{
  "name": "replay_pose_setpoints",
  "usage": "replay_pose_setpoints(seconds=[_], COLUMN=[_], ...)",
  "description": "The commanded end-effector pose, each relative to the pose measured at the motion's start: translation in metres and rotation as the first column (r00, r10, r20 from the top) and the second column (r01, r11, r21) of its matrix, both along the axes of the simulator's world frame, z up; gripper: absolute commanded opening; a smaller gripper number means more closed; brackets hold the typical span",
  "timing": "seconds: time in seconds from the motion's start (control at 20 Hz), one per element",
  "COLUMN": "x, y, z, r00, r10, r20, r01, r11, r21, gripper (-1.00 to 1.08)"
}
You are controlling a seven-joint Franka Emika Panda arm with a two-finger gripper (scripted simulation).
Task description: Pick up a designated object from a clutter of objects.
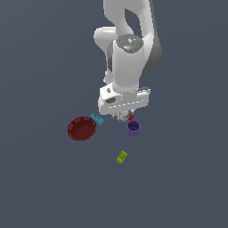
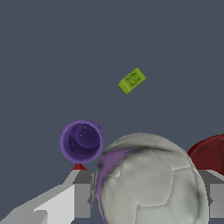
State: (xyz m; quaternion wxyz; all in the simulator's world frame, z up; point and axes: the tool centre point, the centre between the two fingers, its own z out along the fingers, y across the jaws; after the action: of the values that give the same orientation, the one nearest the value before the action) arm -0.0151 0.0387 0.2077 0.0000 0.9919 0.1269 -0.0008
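Fingers (image 2: pixel 148 201) gripping, 1 either side of whitish ball (image 2: pixel 151 181) between them.

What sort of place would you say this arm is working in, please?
Most likely a bare simulated test scene: a flat, featureless grey floor, no walls or furniture, and a few toy-like items scattered on it, such as a red bowl, a purple cup and a green brick.
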Motion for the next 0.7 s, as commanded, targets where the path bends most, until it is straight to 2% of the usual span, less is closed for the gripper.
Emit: replay_pose_setpoints(seconds=[0.0,0.65], x=[-0.012,-0.076], y=[-0.017,-0.107], z=[0.017,0.108], r00=[1.000,1.000], r10=[0.000,0.001], r20=[0.002,0.002], r01=[0.000,-0.001], r11=[1.000,1.000], r21=[0.002,0.005], gripper=[-1.00,-1.00])
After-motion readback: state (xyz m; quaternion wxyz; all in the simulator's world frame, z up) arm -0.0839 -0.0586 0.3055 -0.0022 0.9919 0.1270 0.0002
